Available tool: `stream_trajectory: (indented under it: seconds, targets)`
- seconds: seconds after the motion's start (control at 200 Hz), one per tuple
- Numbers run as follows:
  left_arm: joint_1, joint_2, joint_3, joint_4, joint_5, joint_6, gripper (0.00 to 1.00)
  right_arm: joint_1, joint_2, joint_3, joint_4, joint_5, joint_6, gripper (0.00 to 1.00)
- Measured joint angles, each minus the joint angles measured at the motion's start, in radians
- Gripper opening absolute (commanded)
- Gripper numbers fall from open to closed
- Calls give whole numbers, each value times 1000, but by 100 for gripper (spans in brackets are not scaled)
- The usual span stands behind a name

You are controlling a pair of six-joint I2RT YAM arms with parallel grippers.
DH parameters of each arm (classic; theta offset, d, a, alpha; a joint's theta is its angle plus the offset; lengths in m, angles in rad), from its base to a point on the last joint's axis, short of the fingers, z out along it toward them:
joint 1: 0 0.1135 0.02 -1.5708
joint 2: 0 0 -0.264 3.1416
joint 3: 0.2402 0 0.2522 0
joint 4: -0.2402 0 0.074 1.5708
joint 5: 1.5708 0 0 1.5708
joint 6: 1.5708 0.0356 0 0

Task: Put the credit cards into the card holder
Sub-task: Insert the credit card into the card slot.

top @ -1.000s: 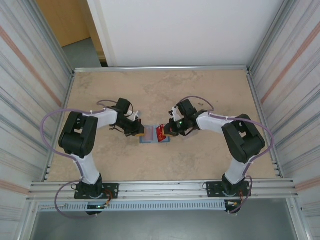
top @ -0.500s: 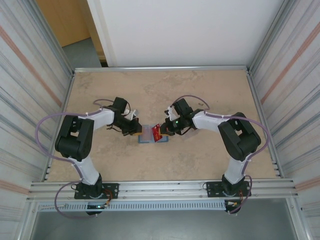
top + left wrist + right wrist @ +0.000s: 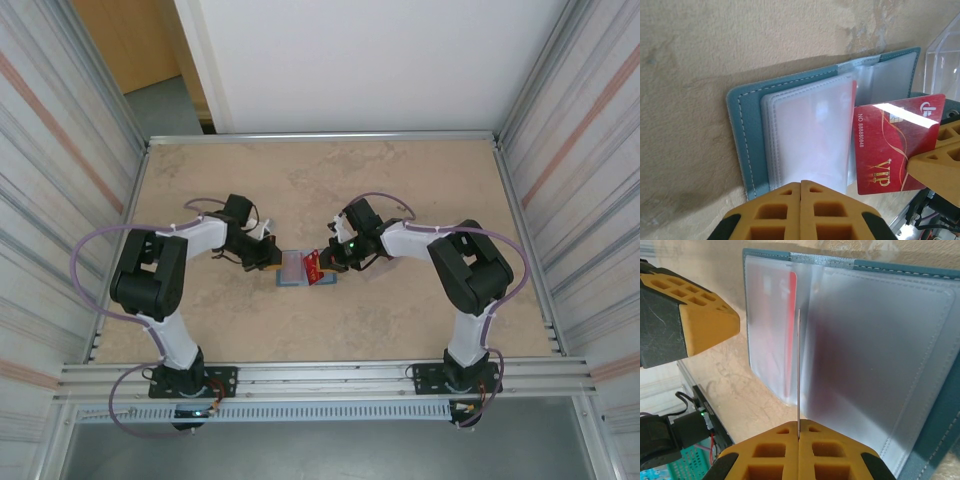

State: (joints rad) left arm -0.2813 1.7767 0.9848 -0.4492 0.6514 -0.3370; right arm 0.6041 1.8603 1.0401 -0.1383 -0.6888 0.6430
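The teal card holder [image 3: 293, 269] lies open mid-table, its clear sleeves fanned up [image 3: 805, 135]. My right gripper [image 3: 799, 426] is shut on a red credit card [image 3: 892, 145], held on edge [image 3: 799, 370] with its free end at the sleeves. In the top view this card [image 3: 316, 265] sits over the middle of the open holder. A second red card [image 3: 790, 325] shows inside a sleeve. My left gripper [image 3: 801, 184] is shut, empty, its tips at the sleeves' near edge, on the holder's left side [image 3: 271, 258].
A clear plastic case [image 3: 945, 55] stands just beyond the holder, close to the held card. Metal walls and rails fence the table on the left, right and near sides. Bare stone-patterned tabletop [image 3: 400, 180] stretches behind the arms.
The right gripper has carried the red card a little left, up to the sleeves. The left gripper has shifted slightly left and back, so more of the holder shows.
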Motion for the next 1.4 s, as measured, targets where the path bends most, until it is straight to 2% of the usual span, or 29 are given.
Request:
stream_trajectory:
  seconds: [1.403]
  targets:
    - [0, 27, 0, 0, -22, 29, 0, -1, -4, 11, 3, -11, -24, 0]
